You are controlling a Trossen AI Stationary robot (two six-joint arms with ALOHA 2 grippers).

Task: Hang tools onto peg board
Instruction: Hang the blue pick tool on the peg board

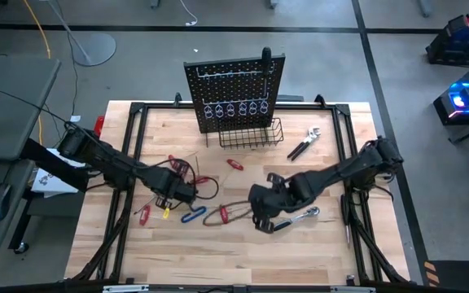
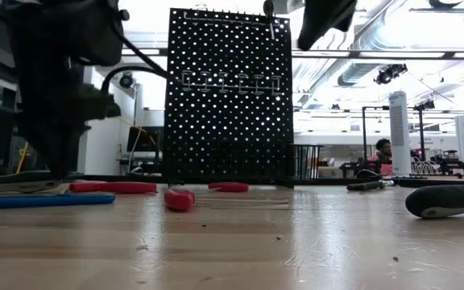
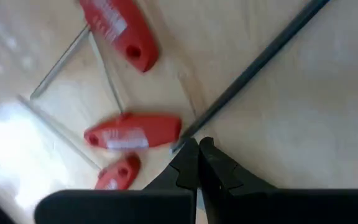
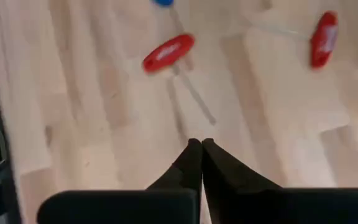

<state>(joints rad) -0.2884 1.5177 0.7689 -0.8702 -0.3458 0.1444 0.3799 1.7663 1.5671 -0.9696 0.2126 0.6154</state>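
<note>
High view: black perforated peg board (image 1: 234,91) upright; both claws, left (image 1: 187,195) and right (image 1: 260,225), closed, empty.

two black jointed arms with bulky housings, the left arm (image 1: 108,163) trailing dark looped cables. each ends in tapered matte-black fingers (image 4: 197,163) on a flat black wrist block.

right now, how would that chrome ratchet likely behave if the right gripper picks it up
The ratchet looks solid metal, so probably stiff and heavy for its size. Its polished shaft may slip between the fingers. Gripped at one end, it would likely droop.
</note>
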